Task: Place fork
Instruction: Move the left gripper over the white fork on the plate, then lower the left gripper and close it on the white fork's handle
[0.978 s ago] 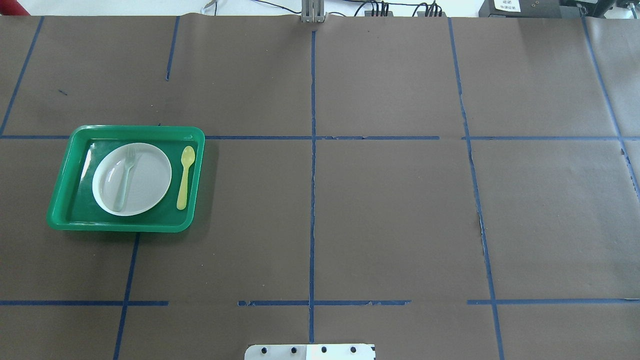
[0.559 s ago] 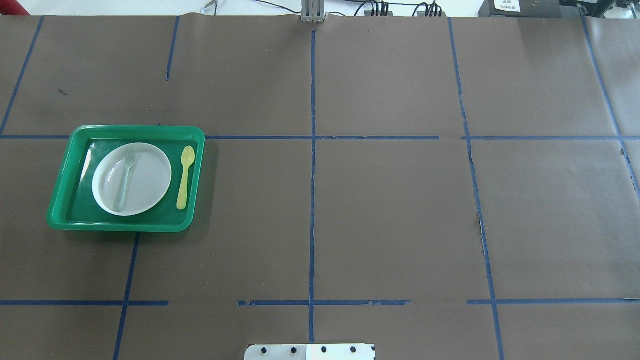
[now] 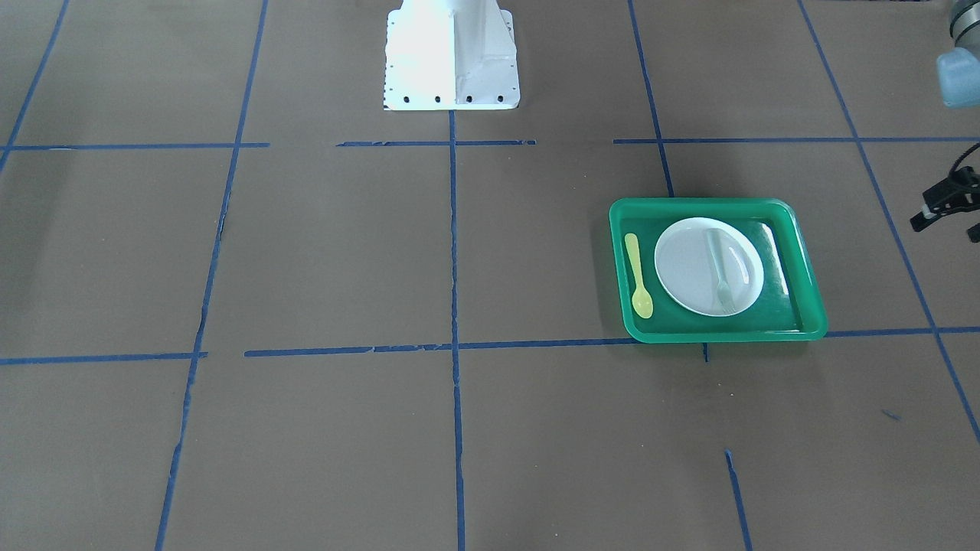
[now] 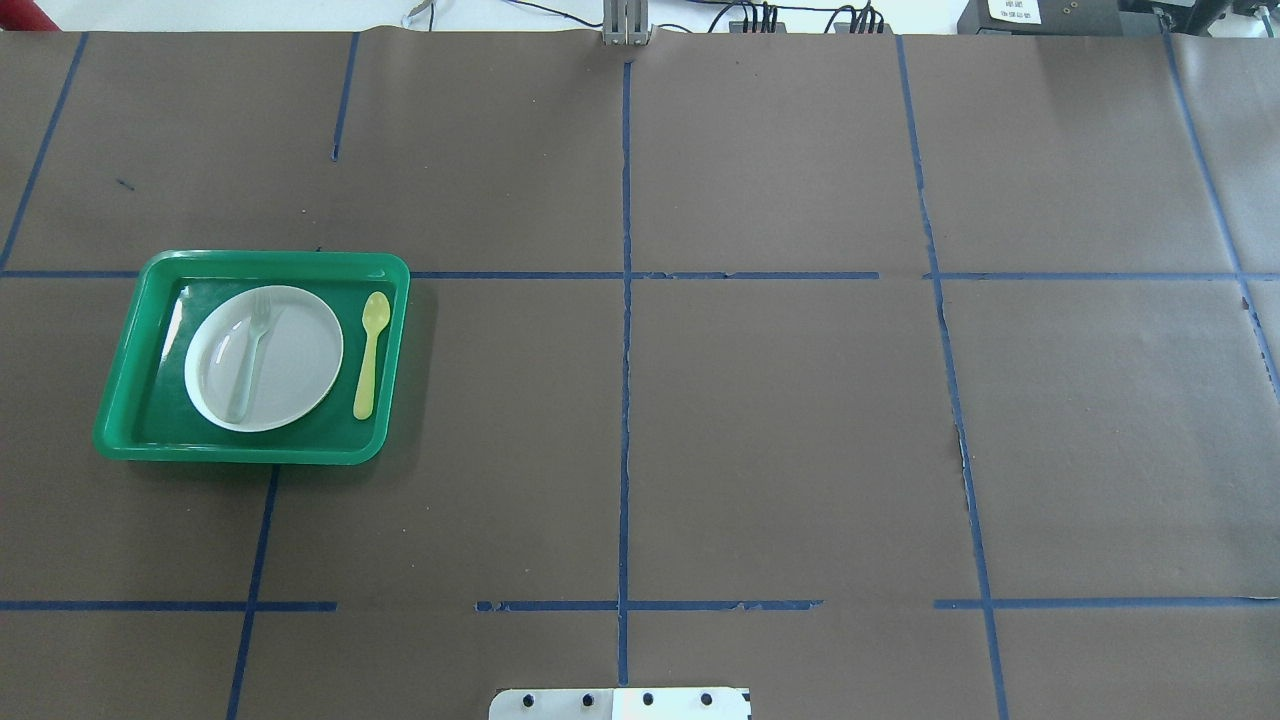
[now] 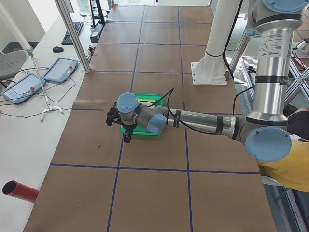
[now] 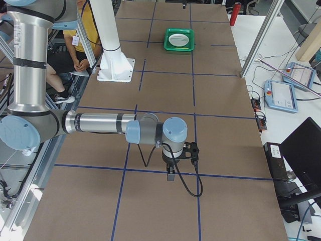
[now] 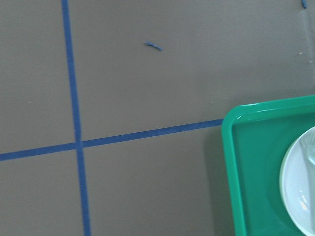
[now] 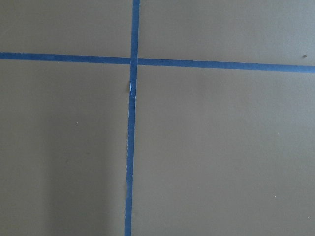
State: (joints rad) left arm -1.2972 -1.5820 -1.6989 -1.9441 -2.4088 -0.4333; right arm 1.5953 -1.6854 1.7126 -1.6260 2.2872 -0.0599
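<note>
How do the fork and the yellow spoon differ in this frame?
The fork is pale and translucent; the spoon is yellow. The fork lies on the white plate; the spoon lies in the green tray, beside the plate. The fork ends in tines, the spoon in a rounded bowl. Both lie roughly parallel within the tray, heads away from the robot.

Green tray (image 4: 270, 258), white plate (image 4: 305, 350), pale translucent fork (image 4: 247, 365), yellow spoon (image 4: 368, 360); brown table (image 4: 800, 420) gridded with blue tape (image 4: 625, 400).

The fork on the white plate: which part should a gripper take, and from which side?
Probably the handle's middle, from straight above, jaws across its narrow width: the fork lies flat on the white plate, tines pointing away from the robot.
</note>
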